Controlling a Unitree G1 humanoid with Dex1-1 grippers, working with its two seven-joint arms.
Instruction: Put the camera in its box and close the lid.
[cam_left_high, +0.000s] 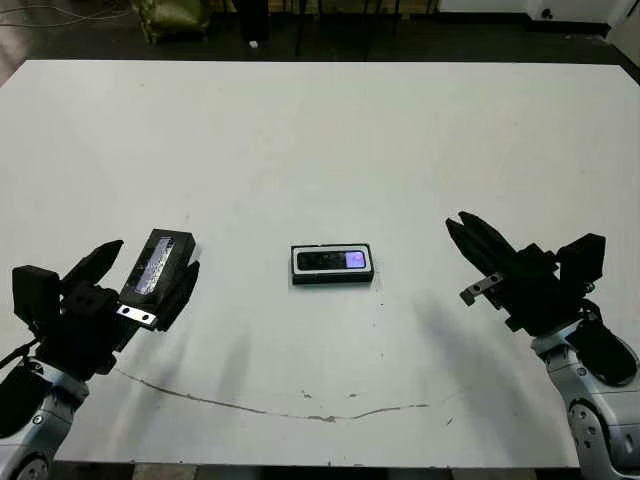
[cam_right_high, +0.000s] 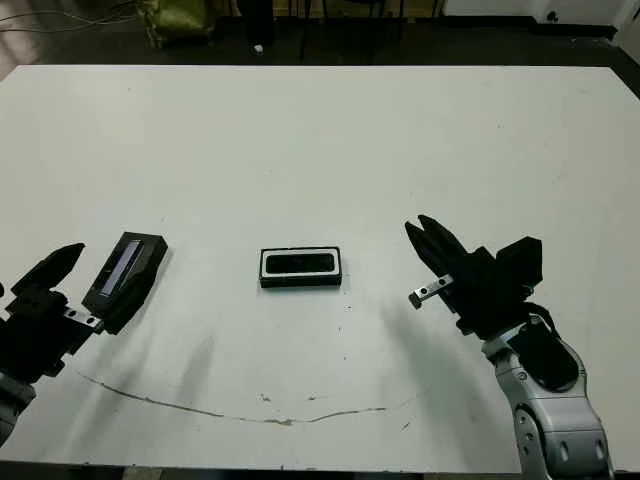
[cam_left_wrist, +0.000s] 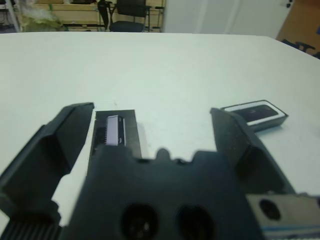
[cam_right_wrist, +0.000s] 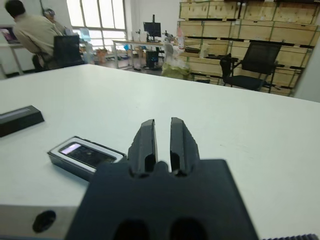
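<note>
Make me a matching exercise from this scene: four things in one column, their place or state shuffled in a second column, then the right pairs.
Things:
1. camera
2. lid
3. left gripper
4. right gripper

Places or states:
A. fingers close together, holding nothing
B. lying inside the white-lined box at the table's middle
C. fingers spread wide on either side of the lid
D. on the table at the robot's left, apart from the box

Pairs: 1-B, 2-D, 3-C, 4-A
</note>
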